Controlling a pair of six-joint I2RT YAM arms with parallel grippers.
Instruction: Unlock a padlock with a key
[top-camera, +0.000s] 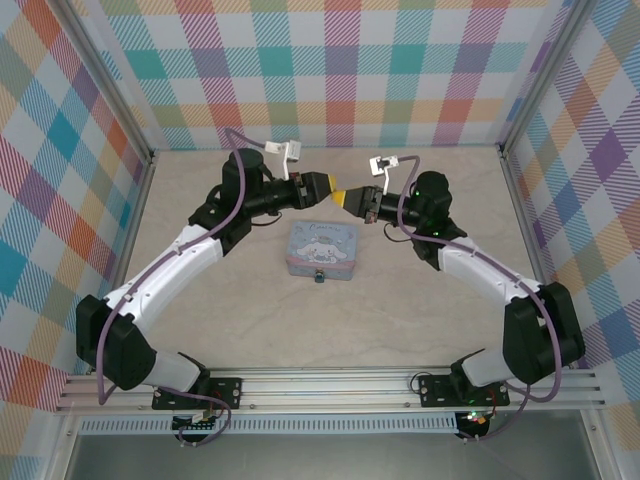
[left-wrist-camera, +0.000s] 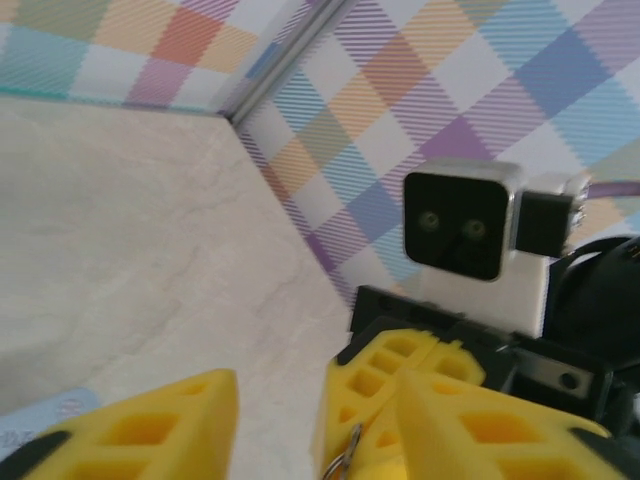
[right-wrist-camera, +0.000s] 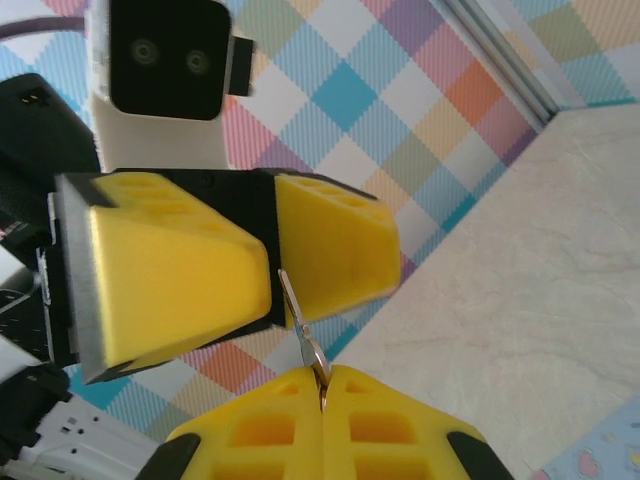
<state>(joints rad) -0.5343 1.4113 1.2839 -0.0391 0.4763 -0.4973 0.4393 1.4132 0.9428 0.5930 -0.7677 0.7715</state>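
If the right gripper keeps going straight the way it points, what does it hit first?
The left gripper's yellow fingers, almost tip to tip with the right gripper; the thin brownish metal key it pinches reaches between them.

The key (right-wrist-camera: 298, 318), a thin sliver of dull metal, stands slightly tilted in the air, its lower end pinched in the closed right tool (right-wrist-camera: 322, 378). The padlock (top-camera: 320, 277), tiny and dark, sits against the near side of the pale blue tin (top-camera: 322, 248).
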